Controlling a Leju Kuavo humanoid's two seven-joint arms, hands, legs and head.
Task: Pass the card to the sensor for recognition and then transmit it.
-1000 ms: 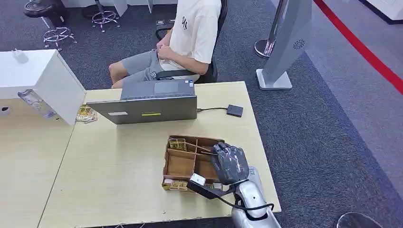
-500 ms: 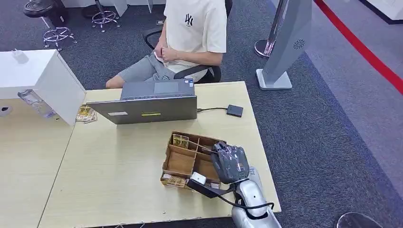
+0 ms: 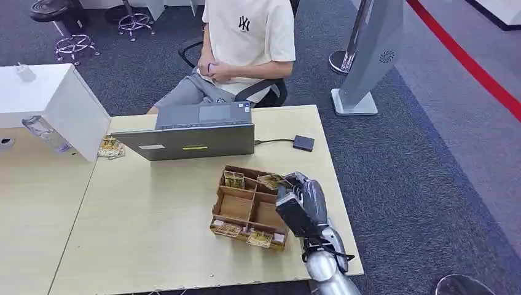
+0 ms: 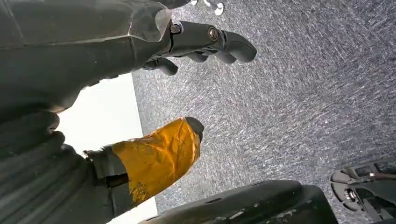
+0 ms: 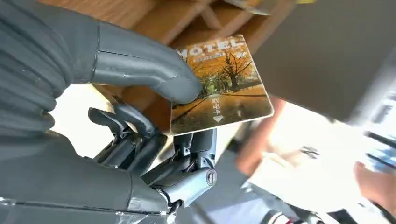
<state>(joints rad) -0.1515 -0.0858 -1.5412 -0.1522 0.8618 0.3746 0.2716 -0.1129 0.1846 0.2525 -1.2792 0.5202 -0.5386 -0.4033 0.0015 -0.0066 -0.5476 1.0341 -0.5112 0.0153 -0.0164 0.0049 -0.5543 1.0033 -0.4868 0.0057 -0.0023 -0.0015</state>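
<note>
My right hand (image 3: 299, 206) pinches the card (image 5: 219, 86) above the box (image 3: 236, 209); I should keep it flat toward the sensor (image 3: 303, 143) ahead.

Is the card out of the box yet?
Out. The right hand pinches the card between thumb and finger, lifted above the box.
</note>
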